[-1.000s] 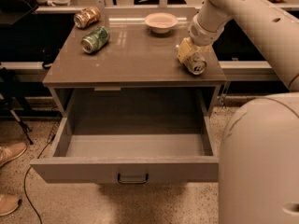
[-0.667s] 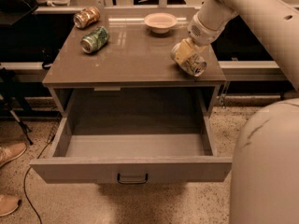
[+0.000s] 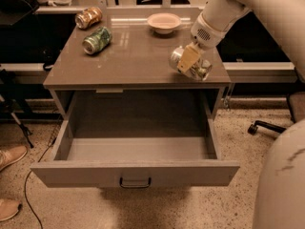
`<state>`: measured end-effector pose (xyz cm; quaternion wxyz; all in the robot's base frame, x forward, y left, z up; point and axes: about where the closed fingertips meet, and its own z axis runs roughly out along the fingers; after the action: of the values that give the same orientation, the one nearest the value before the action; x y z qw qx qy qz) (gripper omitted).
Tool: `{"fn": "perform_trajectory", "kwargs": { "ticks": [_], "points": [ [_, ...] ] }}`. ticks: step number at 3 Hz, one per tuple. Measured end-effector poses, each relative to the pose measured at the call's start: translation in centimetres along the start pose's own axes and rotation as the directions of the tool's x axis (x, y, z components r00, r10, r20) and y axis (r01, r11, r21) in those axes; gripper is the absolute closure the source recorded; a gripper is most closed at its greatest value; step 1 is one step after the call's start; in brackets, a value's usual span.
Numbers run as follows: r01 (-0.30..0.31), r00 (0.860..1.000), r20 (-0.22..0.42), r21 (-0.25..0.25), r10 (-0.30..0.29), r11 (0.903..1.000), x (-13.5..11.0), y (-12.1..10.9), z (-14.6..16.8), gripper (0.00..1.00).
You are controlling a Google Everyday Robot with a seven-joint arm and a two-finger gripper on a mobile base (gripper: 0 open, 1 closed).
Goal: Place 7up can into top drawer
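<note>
The gripper point(image 3: 189, 63) hangs above the glossy grey tabletop point(image 3: 133, 56); its jaws clasp the cylindrical, silver-ended 7up can point(image 3: 203, 71); the boxy top drawer point(image 3: 136, 173) stands open.

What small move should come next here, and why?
Probably carry the 7up can forward past the front edge of the cabinet top, then lower it: the gripper holds it at the front right, and the top drawer stands open below.
</note>
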<state>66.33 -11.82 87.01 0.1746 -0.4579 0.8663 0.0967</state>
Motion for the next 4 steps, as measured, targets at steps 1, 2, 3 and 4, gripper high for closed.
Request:
{"fn": "perform_trajectory", "kwargs": {
  "ticks": [1, 2, 3, 4],
  "points": [
    [0.000, 1.000, 0.000, 0.000, 0.000, 1.0000, 0.0, 0.0, 0.0, 1.00],
    [-0.028, 1.000, 0.011, -0.011, 0.028, 0.9995, 2.4, 0.8, -0.3, 1.00],
    [-0.099, 0.994, 0.040, 0.006, 0.098, 0.9951, 6.3, 2.9, -2.0, 1.00],
    [-0.156, 0.988, 0.021, -0.018, 0.156, 0.9877, 10.0, 5.5, -0.5, 1.00]
  ]
}}
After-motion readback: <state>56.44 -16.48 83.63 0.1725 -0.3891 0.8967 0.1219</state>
